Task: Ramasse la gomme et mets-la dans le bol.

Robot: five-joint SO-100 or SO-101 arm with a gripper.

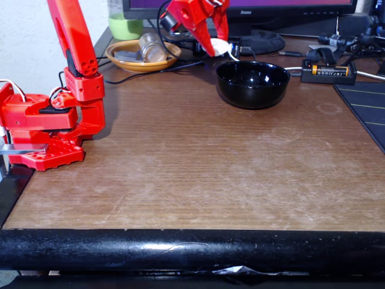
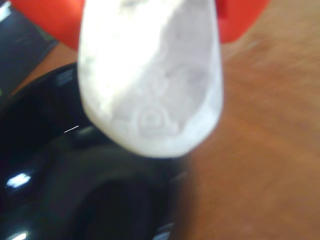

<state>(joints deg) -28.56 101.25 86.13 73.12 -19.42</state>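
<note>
The red claw (image 1: 218, 47) is clenched on the small white eraser (image 2: 150, 80), above the shiny black round bowl's (image 1: 252, 84) far rim. It should move over the middle before letting go.

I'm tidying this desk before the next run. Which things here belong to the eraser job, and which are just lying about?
In the job: white eraser, held in the end effector; black bowl.

Lying about: orange dish holding a glass jar; green cup; battery; monitor; black mat.
</note>
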